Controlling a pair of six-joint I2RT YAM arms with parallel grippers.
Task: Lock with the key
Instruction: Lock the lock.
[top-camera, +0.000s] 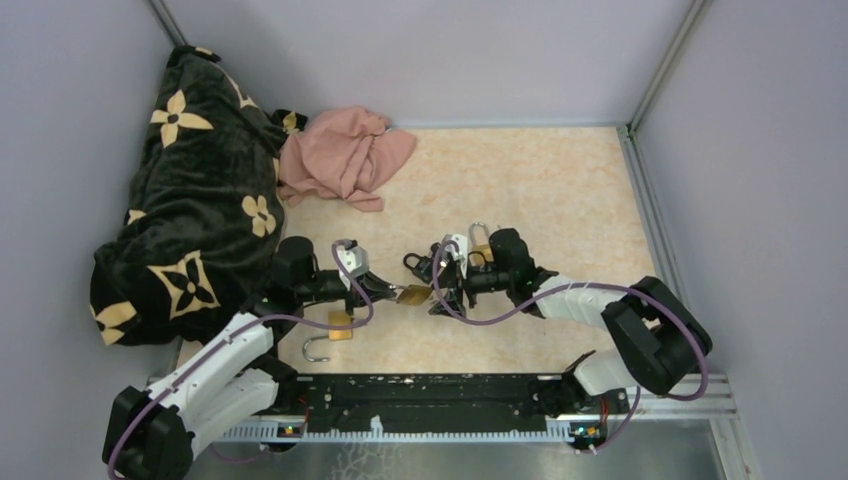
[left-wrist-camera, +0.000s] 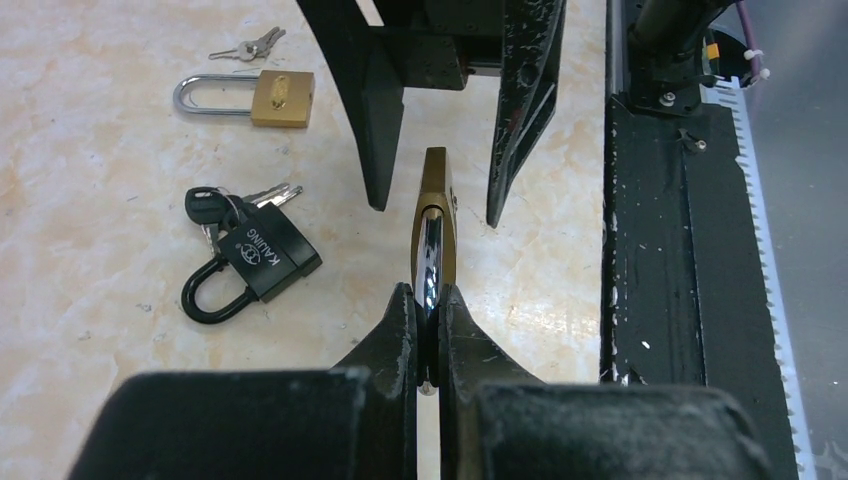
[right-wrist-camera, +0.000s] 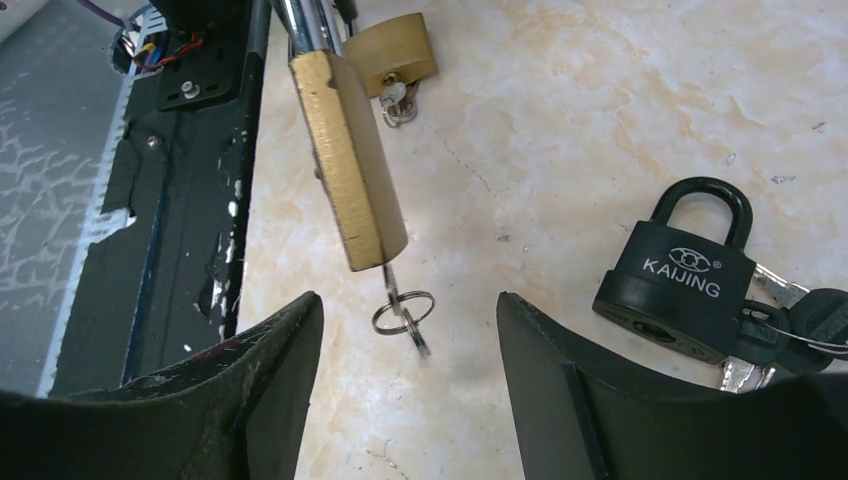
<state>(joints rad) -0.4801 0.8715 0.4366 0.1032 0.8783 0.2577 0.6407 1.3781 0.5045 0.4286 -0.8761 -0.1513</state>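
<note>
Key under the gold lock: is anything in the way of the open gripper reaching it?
Nothing visible. The key hangs below the brass padlock, in open air between the fingers of the right gripper. The black padlock lies off to the side.

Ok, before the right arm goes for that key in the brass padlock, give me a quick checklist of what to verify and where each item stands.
1. The left gripper is clamped on the shackle of the brass padlock: ok.
2. The key sits in the keyhole, with its ring hanging below: ok.
3. The right gripper is open wide enough for the key: ok.
4. The key is lined up inside that opening: ok.
5. The shackle is pushed fully home: cannot tell.
6. The black padlock lies apart from the approach: ok.
</note>
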